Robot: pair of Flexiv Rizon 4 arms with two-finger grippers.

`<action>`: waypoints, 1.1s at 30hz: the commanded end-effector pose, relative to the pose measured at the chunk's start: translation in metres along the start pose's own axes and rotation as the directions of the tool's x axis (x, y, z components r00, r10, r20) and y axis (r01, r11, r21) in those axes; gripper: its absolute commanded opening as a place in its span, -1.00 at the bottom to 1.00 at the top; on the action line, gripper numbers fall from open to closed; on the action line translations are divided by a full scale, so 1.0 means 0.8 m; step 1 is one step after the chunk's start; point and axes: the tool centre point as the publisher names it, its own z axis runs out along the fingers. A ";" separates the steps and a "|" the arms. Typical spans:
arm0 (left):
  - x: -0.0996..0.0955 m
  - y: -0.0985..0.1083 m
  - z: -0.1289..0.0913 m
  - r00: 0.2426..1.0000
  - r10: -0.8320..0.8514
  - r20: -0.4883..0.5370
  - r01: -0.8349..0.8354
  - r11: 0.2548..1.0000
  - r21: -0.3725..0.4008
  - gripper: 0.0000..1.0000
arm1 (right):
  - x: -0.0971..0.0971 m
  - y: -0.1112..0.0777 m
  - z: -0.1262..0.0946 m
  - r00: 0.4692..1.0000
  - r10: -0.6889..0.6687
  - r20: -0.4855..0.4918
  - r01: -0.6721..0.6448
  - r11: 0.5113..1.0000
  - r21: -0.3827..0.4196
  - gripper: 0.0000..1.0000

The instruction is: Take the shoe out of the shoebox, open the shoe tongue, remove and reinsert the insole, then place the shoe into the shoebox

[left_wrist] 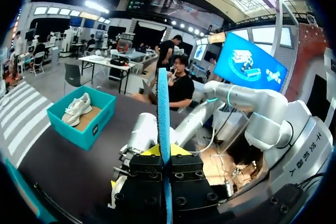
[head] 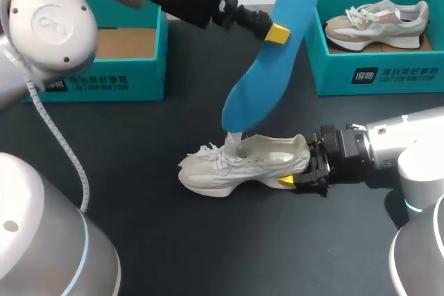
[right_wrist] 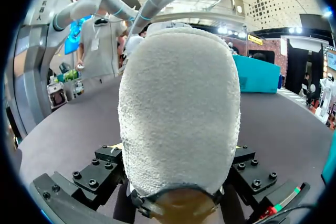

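Observation:
A white shoe point(head: 236, 164) stands upright on the black table, toe to the left. My right gripper point(head: 298, 164) is shut on its heel, which fills the right wrist view point(right_wrist: 178, 103) between the fingers. Above the shoe, a blue insole point(head: 267, 67) hangs slanted, with my left gripper point(head: 279, 32) shut on its upper part. The insole's lower tip is in the air well above the shoe. In the left wrist view the insole point(left_wrist: 163, 103) shows edge-on between the fingers of the left gripper point(left_wrist: 164, 153). An empty teal shoebox point(head: 104, 74) stands at the back left.
A second teal shoebox point(head: 378, 74) at the back right holds another pale shoe point(head: 378, 24); the left wrist view also takes in this box point(left_wrist: 89, 129). Bare table lies in front of the shoe and between the two boxes.

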 end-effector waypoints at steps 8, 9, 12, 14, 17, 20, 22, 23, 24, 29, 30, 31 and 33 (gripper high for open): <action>0.055 -0.043 -0.029 0.965 -0.198 -0.169 0.236 0.940 0.245 -1.00 | -0.002 -0.008 0.007 1.000 0.000 0.001 0.000 1.000 0.002 -1.00; 0.059 -0.047 -0.030 0.961 -0.215 -0.174 0.255 0.932 0.259 -1.00 | -0.002 -0.008 0.007 1.000 0.000 0.001 0.000 1.000 0.002 -1.00; 0.076 -0.059 -0.031 0.934 -0.266 -0.239 0.331 0.895 0.300 -1.00 | -0.002 -0.008 0.007 1.000 0.000 0.001 0.000 1.000 0.002 -1.00; 0.085 -0.063 -0.031 0.916 -0.303 -0.262 0.374 0.881 0.290 -1.00 | -0.002 -0.008 0.007 1.000 0.000 0.001 0.000 1.000 0.002 -1.00; 0.098 -0.064 -0.032 0.895 -0.347 -0.280 0.418 0.871 0.257 -1.00 | -0.002 -0.008 0.007 1.000 0.000 0.001 0.000 1.000 0.002 -1.00; 0.109 -0.059 -0.037 0.880 -0.376 -0.290 0.448 0.860 0.243 -1.00 | -0.002 -0.008 0.007 1.000 0.000 0.001 0.000 1.000 0.002 -1.00; 0.116 -0.055 -0.039 0.878 -0.384 -0.285 0.454 0.855 0.250 -1.00 | -0.002 -0.008 0.007 1.000 0.000 0.001 0.000 1.000 0.002 -1.00; 0.121 -0.052 -0.040 0.870 -0.389 -0.303 0.466 0.851 0.244 -1.00 | -0.002 -0.008 0.007 1.000 0.000 0.001 0.000 1.000 0.002 -1.00; 0.124 -0.049 -0.041 0.869 -0.394 -0.299 0.468 0.849 0.243 -1.00 | -0.002 -0.008 0.007 1.000 0.000 0.001 0.000 1.000 0.002 -1.00; 0.140 -0.035 -0.047 0.822 -0.423 -0.382 0.531 0.811 0.246 -1.00 | -0.002 -0.008 0.007 1.000 0.000 0.001 0.000 1.000 0.002 -1.00; 0.144 -0.031 -0.046 0.820 -0.423 -0.385 0.533 0.810 0.244 -1.00 | -0.002 -0.008 0.007 1.000 0.000 0.001 0.000 1.000 0.002 -1.00; 0.147 -0.027 -0.045 0.810 -0.429 -0.400 0.543 0.807 0.233 -1.00 | -0.002 -0.008 0.007 1.000 0.000 0.001 0.000 1.000 0.002 -1.00; 0.154 -0.020 -0.042 0.802 -0.436 -0.408 0.548 0.808 0.215 -1.00 | -0.002 -0.008 0.007 1.000 0.000 0.001 0.000 1.000 0.002 -1.00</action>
